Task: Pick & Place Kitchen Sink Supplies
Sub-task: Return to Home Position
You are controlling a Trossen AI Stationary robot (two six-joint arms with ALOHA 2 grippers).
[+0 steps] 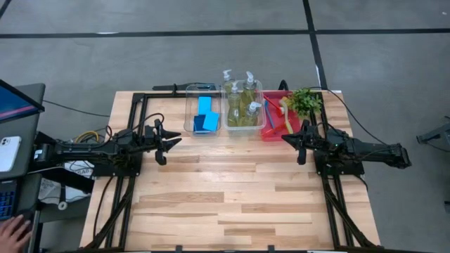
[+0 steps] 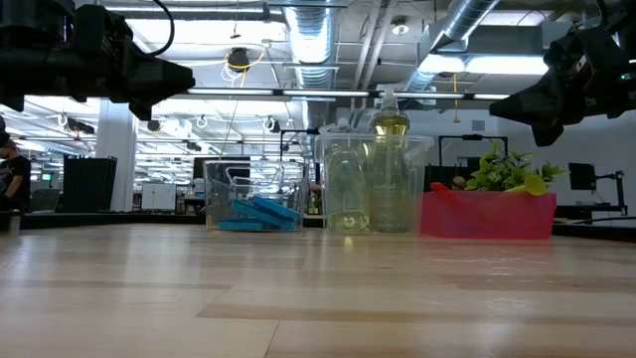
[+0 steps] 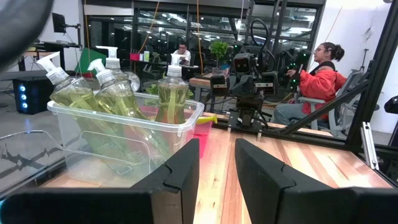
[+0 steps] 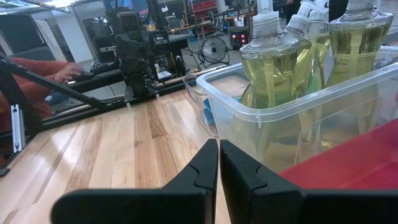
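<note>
Jaws are being held apart on the left gripper [image 3: 216, 146] and pressed together, empty, on the right gripper [image 4: 219, 145], above the table [image 1: 232, 200]. Blue sponges [image 1: 205, 116], pump bottles [image 1: 242, 105] and brushes [image 1: 270, 114] are being held respectively in two clear bins [image 1: 188, 112] and a red tray [image 1: 271, 135].

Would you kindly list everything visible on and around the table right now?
sponges: several, blue, in the left clear bin
pump bottles: four, yellow-green liquid, in the middle clear bin
brushes: count unclear, blue and yellow-green handles show, in the red tray
plant: one, green, at the tray's right back corner
table: one, light wood, under everything
person's hand: one, off the table's near left corner
left gripper: one, dark, over the table's left side, jaws open
right gripper: one, dark, raised near the red tray, jaws shut
</note>
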